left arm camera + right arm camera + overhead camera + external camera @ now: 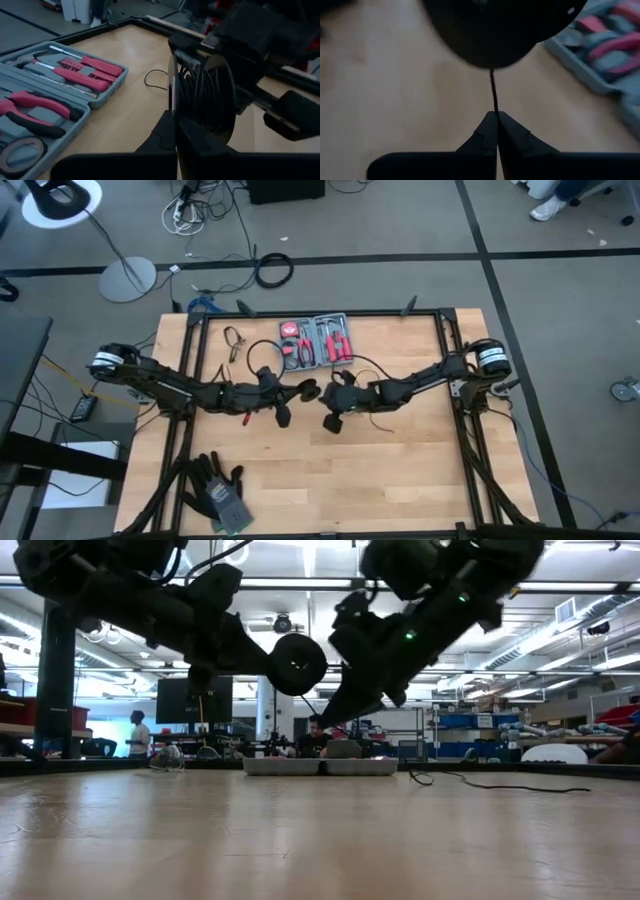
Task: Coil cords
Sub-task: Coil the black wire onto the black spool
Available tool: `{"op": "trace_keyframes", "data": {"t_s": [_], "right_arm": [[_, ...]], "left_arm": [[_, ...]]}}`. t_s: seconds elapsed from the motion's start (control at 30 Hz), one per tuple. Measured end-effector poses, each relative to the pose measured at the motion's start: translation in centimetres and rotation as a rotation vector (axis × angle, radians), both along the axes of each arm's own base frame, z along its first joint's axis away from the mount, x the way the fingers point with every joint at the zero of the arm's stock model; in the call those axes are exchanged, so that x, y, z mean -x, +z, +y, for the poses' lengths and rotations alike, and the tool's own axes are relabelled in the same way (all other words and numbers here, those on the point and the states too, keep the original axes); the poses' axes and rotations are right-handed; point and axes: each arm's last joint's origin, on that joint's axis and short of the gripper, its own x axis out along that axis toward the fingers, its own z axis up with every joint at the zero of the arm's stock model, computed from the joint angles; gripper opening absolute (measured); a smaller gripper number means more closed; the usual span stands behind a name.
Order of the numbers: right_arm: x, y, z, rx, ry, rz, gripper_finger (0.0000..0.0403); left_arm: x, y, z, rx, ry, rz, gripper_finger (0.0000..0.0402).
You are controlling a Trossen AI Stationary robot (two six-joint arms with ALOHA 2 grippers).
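The cord is a thin black wire wound onto a round black disc [200, 95], which hangs above the table's middle [298, 663]. My left gripper [176, 119] is shut at the disc's rim. My right gripper [496, 114], facing it from the table's right [328, 405], is shut on the wire just below the disc [485, 35]. The wire's loose rest trails over the tabletop [480, 783] and loops near the red tool kit [150, 80]. My left gripper pinches the left rim of the disc [173, 107] between its two fingertips, coming nearly level from the table's left. The disc stands on edge, lifted clear of the table, with its coiled wire showing. My right gripper pinches the single strand of wire [494, 102] at its fingertips, slanting down from the table's right. The strand runs straight and taut from the fingertips up to the disc, clear of the table.
An open tool kit [315, 342] with red-handled tools lies at the table's far middle. A pair of dark gloves [220, 492] lies near the front left corner. Black frame rails [455, 430] run along the table's sides. Bare wood lies in front of the grippers.
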Motion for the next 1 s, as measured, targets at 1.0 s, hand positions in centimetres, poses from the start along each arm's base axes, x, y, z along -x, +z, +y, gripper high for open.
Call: {"op": "trace_keyframes", "data": {"t_s": [1.0], "right_arm": [[4.5, -4.0, -4.5, -0.195, 0.150, -0.185, 0.0077]], "left_arm": [[1.5, -2.1, 0.0, 0.046, -0.050, 0.037, 0.0000]]}}
